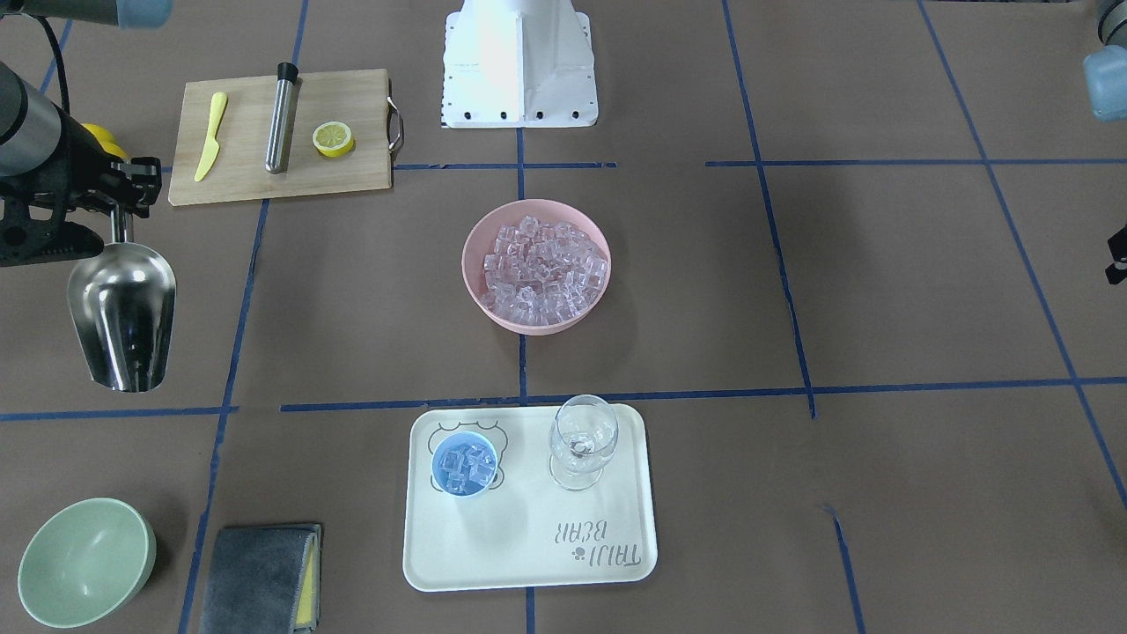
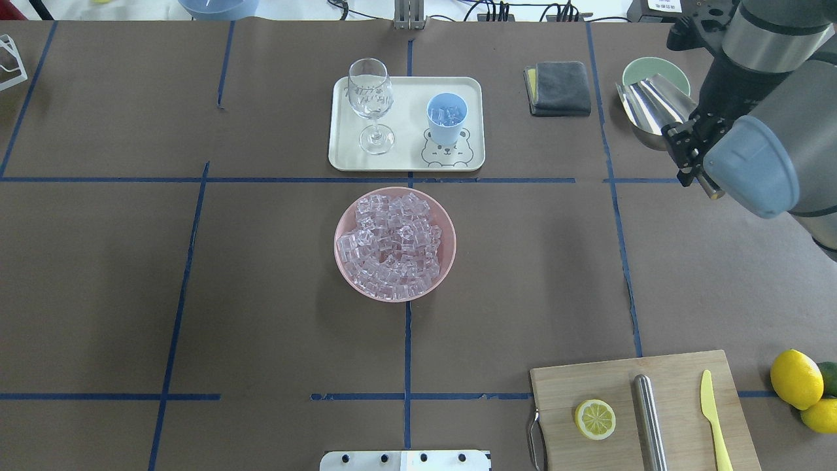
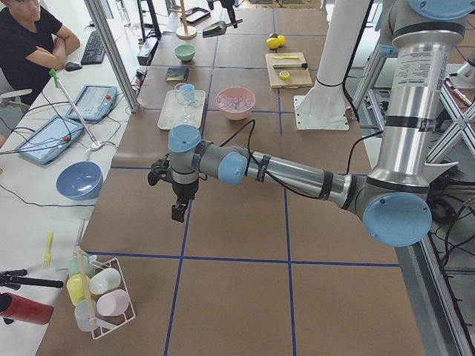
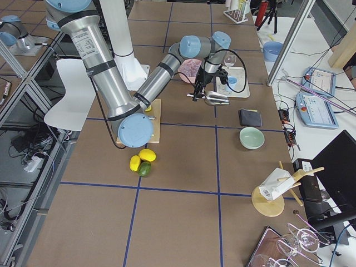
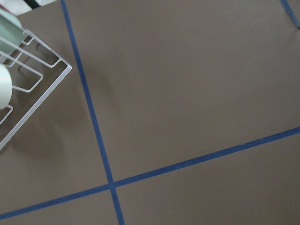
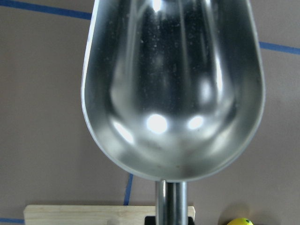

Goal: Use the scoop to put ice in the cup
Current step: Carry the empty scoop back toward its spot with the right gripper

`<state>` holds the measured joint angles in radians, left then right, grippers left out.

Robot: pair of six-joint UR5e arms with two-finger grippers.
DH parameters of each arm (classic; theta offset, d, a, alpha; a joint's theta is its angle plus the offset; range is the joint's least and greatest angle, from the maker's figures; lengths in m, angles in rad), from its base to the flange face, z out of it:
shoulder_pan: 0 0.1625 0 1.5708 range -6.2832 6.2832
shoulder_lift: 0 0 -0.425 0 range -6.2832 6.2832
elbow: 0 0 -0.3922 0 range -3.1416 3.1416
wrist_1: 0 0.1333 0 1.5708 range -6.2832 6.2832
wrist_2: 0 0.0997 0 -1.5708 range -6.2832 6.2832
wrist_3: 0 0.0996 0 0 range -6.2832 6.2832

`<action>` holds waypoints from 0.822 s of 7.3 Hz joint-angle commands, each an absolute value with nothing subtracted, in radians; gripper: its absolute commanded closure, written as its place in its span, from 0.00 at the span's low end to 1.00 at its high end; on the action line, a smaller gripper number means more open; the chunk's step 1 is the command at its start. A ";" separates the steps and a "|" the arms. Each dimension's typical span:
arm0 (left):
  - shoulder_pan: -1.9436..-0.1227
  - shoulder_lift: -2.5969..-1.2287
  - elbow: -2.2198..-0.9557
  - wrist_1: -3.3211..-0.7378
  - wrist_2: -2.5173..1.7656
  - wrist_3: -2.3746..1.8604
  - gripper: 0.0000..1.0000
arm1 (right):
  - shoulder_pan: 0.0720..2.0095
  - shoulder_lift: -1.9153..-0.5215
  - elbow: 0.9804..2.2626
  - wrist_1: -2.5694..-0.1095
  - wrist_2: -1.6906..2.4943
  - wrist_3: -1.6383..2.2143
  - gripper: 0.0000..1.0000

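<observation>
Brown tabletop [image 2: 261,294], blue tape grid [image 2: 98,178], ice [image 2: 392,245] at centre.

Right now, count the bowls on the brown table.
2. The pink bowl, full of ice, sits mid-table; the pale green bowl stands beside the grey cloth. A blue bowl sits apart, on the white bench.

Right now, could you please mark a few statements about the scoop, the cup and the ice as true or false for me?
1. The scoop is empty. True.
2. The cup stands on the cutting board. False: it stands on the tray, beside the wine glass.
3. The cup has ice in it. True.
4. The right tool holds the yellow knife. False: it grips the scoop's handle.
</observation>
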<state>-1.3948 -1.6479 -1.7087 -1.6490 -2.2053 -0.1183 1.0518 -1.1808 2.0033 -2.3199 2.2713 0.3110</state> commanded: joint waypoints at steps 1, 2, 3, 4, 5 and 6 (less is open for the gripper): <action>-1.394 -1.637 -1.703 -1.641 -2.207 -0.118 0.00 | 1.051 -1.403 2.006 -2.074 2.269 0.353 1.00; -1.396 -1.637 -1.706 -1.641 -2.209 -0.118 0.00 | 1.051 -1.483 2.008 -1.978 2.269 0.366 1.00; -1.394 -1.637 -1.706 -1.643 -2.209 -0.118 0.00 | 1.028 -1.541 2.005 -1.885 2.266 0.435 1.00; -1.394 -1.637 -1.704 -1.644 -2.206 -0.117 0.00 | 0.978 -1.605 2.005 -1.759 2.264 0.522 1.00; -1.393 -1.638 -1.704 -1.644 -2.204 -0.117 0.00 | 0.938 -1.656 1.997 -1.621 2.237 0.629 1.00; -1.393 -1.638 -1.703 -1.644 -2.204 -0.117 0.00 | 0.919 -1.678 1.964 -1.532 2.235 0.685 1.00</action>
